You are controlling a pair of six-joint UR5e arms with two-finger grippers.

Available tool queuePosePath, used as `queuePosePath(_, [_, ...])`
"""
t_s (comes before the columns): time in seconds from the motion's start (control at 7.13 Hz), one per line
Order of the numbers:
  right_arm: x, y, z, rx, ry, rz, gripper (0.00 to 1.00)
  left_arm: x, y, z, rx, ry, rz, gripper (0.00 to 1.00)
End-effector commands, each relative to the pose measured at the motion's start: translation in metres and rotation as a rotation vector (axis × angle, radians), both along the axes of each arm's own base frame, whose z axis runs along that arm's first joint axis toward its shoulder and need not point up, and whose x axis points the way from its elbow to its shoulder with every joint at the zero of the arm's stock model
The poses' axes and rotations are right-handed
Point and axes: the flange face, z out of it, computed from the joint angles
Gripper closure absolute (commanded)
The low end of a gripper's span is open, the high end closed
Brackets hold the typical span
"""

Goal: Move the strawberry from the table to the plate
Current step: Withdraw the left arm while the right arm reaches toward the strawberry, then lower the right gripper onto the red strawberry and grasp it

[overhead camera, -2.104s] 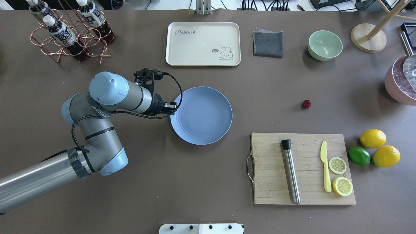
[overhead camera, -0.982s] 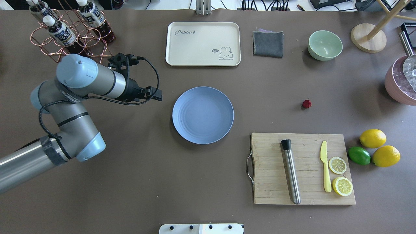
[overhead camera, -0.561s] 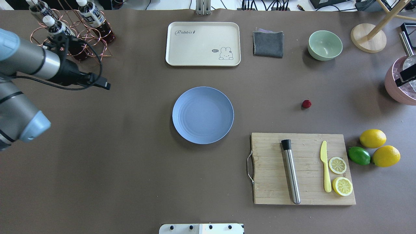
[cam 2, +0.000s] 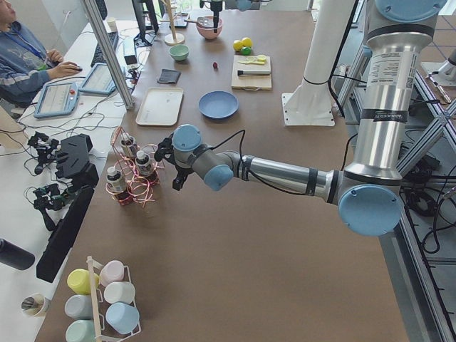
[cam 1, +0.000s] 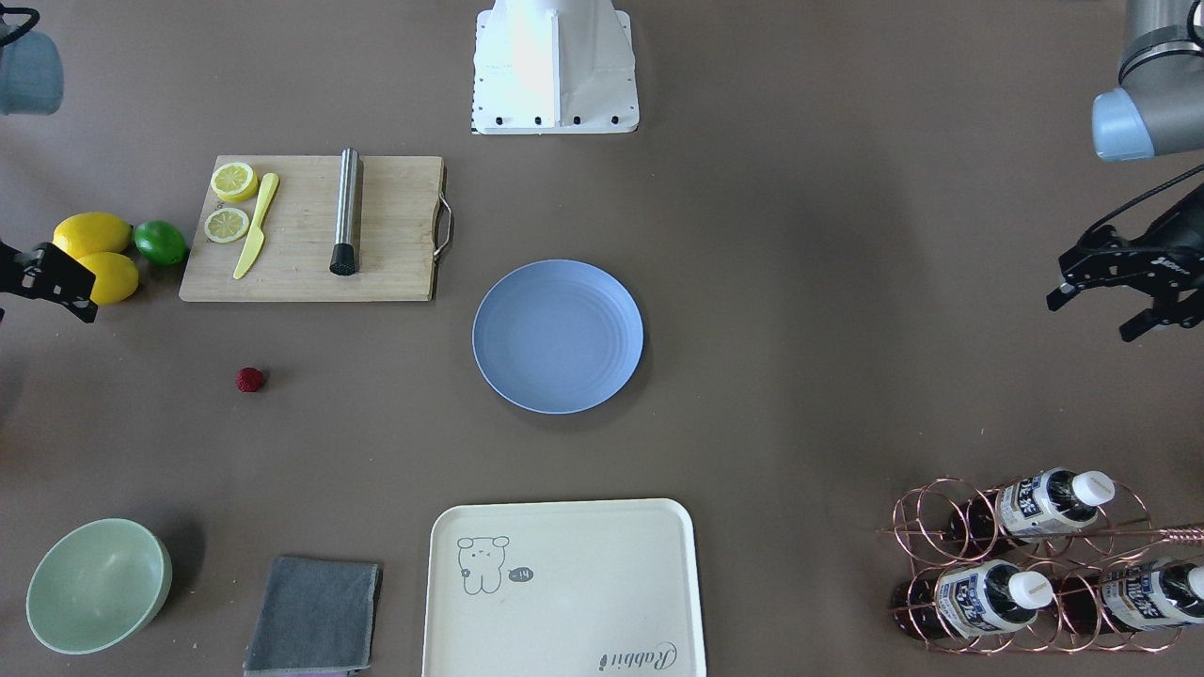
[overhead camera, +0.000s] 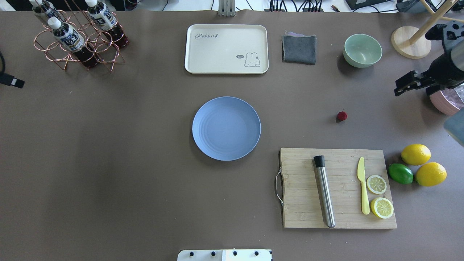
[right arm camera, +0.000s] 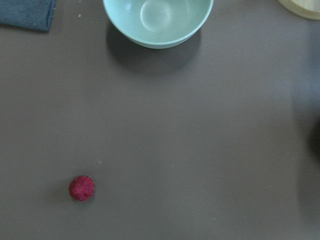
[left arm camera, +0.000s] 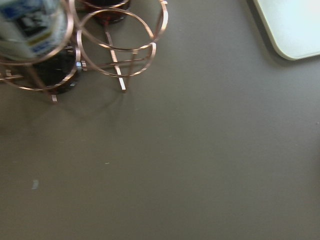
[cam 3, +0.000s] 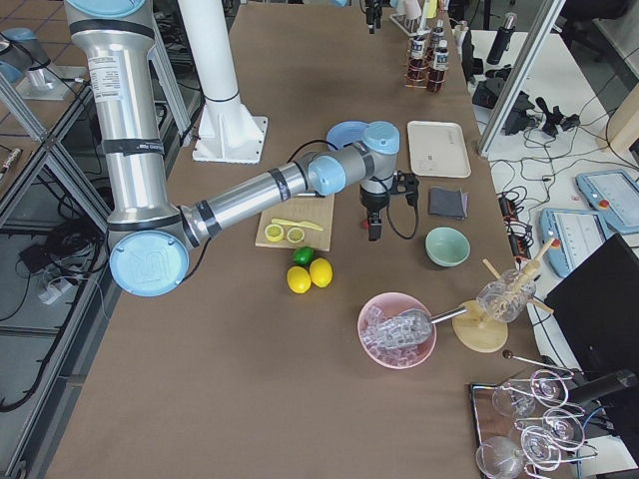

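The strawberry (overhead camera: 342, 116) (cam 1: 249, 379) lies alone on the table (overhead camera: 145, 181), right of the light-blue plate (overhead camera: 226, 128) (cam 1: 558, 336), which holds nothing. In the right wrist view the strawberry (right arm camera: 81, 188) sits low on the left. My right gripper (overhead camera: 398, 88) (cam 1: 56, 282) hangs above the table, right of the strawberry and apart from it; its jaws stand open. My left gripper (cam 1: 1091, 318) hovers far from the plate near the bottle rack, open and holding nothing. Only its tip (overhead camera: 12, 81) shows in the overhead view.
A cutting board (overhead camera: 337, 188) carries a metal muddler, a yellow knife and lemon slices. Two lemons and a lime (overhead camera: 400, 173) lie to its right. Behind stand a green bowl (overhead camera: 362, 50), grey cloth (overhead camera: 299, 49), cream tray (overhead camera: 226, 49), bottle rack (overhead camera: 78, 40) and pink ice bucket (overhead camera: 447, 101).
My left arm has pulled back from the plate to the left edge of the overhead view. My right arm has come in from the right edge toward the strawberry.
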Motion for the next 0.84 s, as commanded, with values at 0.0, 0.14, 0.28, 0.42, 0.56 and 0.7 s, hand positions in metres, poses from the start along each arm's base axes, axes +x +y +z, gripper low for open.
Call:
queuePosePath(0.0, [-0.090,0.005,-0.012,0.014,-0.023,0.075,0.01,-0.078,-0.017,0.008,0.014,-0.069,0.061,0.02])
queuePosePath(0.14, [-0.119,-0.002,-0.020,0.009,-0.017,0.080,0.01,-0.099,-0.016,0.016,-0.035,-0.078,0.055,0.02])
queuePosePath(0.28, [-0.137,-0.005,-0.017,0.013,-0.010,0.071,0.01,-0.104,-0.007,0.026,-0.061,-0.062,0.051,0.02])
queuePosePath(0.42, [-0.156,-0.010,-0.007,0.028,-0.008,0.051,0.00,-0.105,-0.001,0.031,-0.055,-0.061,0.051,0.02])
queuePosePath(0.56, [-0.167,-0.009,0.005,0.062,-0.036,0.046,0.00,-0.105,0.000,0.033,-0.048,-0.061,0.051,0.02])
queuePosePath(0.7, [-0.172,-0.011,0.019,0.067,-0.035,0.048,0.00,-0.105,0.001,0.034,-0.048,-0.060,0.051,0.02])
